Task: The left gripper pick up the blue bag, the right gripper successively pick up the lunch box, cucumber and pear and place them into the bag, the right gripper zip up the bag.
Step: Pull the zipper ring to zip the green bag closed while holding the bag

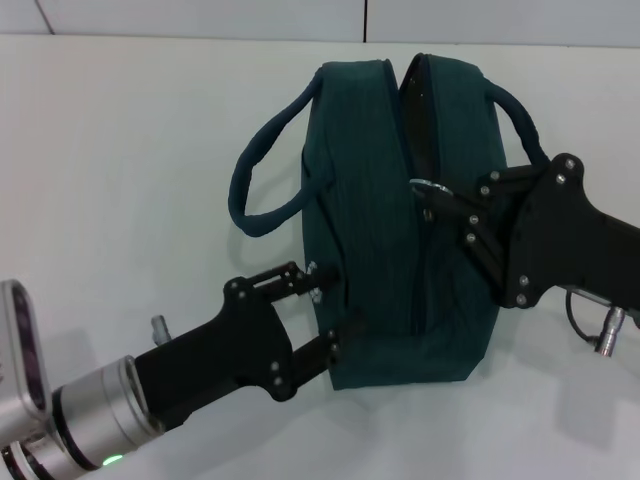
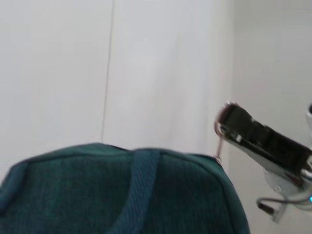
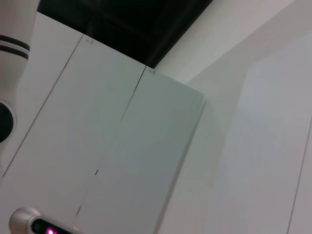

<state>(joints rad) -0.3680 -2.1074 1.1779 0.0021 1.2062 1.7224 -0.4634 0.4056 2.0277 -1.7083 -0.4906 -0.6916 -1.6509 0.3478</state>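
The blue bag (image 1: 385, 230) stands upright on the white table (image 1: 120, 150), its zipper (image 1: 425, 250) closed along the near half and gaping at the far end. At the zipper's midpoint the right gripper (image 1: 435, 200) pinches the metal zipper pull (image 1: 428, 187) between its fingertips. The left gripper (image 1: 325, 305) is beside the bag's left side, fingers partly open.
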